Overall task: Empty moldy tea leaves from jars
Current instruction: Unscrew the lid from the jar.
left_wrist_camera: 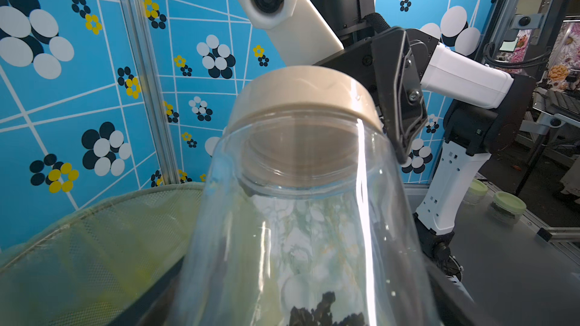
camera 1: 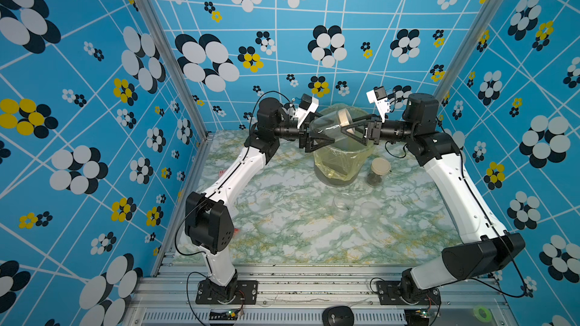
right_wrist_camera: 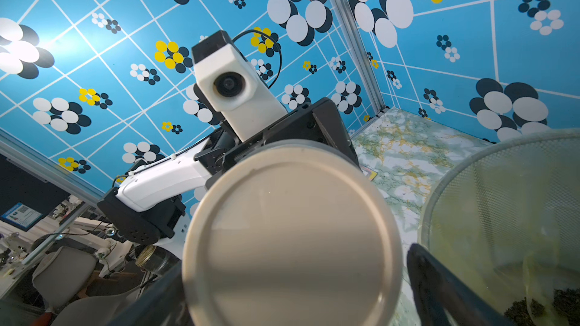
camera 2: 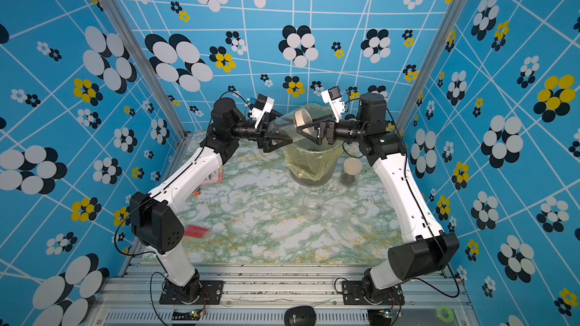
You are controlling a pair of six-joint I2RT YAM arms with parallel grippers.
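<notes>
My left gripper (camera 1: 323, 133) is shut on a clear jar (camera 1: 326, 123), held tilted above the bin (camera 1: 332, 180) lined with a yellow bag. A few dark moldy tea leaves (left_wrist_camera: 323, 312) lie inside this jar (left_wrist_camera: 298, 214). Its beige lid (camera 1: 345, 119) faces my right gripper (camera 1: 348, 125), which is open, its fingers either side of the lid (right_wrist_camera: 292, 239) with a gap showing on one side. More dark leaves (right_wrist_camera: 533, 308) lie in the bin's bag. A second beige-lidded jar (camera 1: 378, 170) with dark leaves stands right of the bin.
An empty clear jar (camera 1: 343, 205) and a translucent lid (camera 1: 370, 210) sit on the marble table in front of the bin. A red item (camera 2: 196, 232) lies near the left arm. A black mouse (camera 1: 337, 316) and a green tape roll (camera 1: 481, 313) lie on the front rail.
</notes>
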